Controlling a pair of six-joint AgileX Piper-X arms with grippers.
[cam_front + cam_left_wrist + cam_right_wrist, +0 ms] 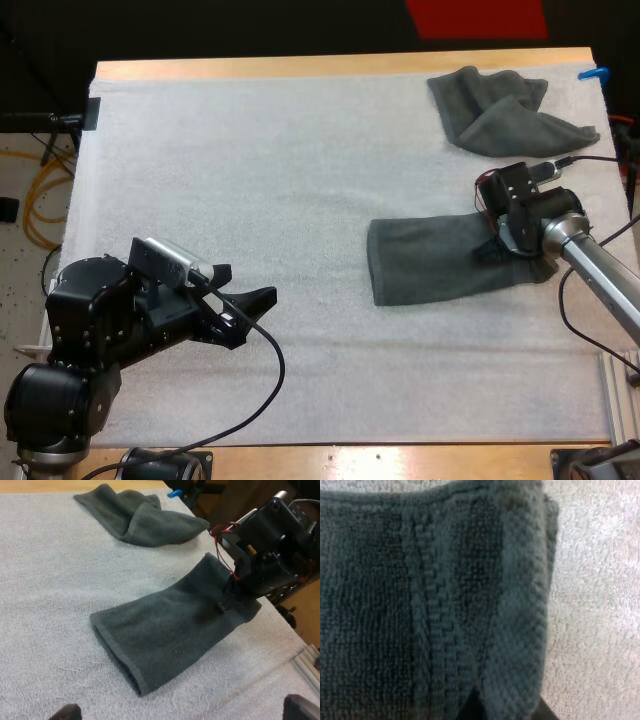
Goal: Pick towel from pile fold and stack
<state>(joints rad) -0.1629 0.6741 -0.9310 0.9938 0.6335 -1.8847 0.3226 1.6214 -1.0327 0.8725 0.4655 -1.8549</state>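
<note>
High view: the left gripper [243, 285] hangs over bare mat [300, 180], its fingers spread with nothing between them. The folded towel [430, 262] lies well off to its right. The right gripper [497, 248] is down on that towel's right end, and the crumpled towel [505, 112] lies beyond it.

Left wrist view: the folded towel lies ahead of the left gripper, with the right gripper at its far end.

Right wrist view: the right gripper pinches the towel's edge, with mat just beside it.

Flat towel [430, 262] end (partly) hidden beneath right gripper [497, 248]; left fingers [302, 709] cropped.
</note>
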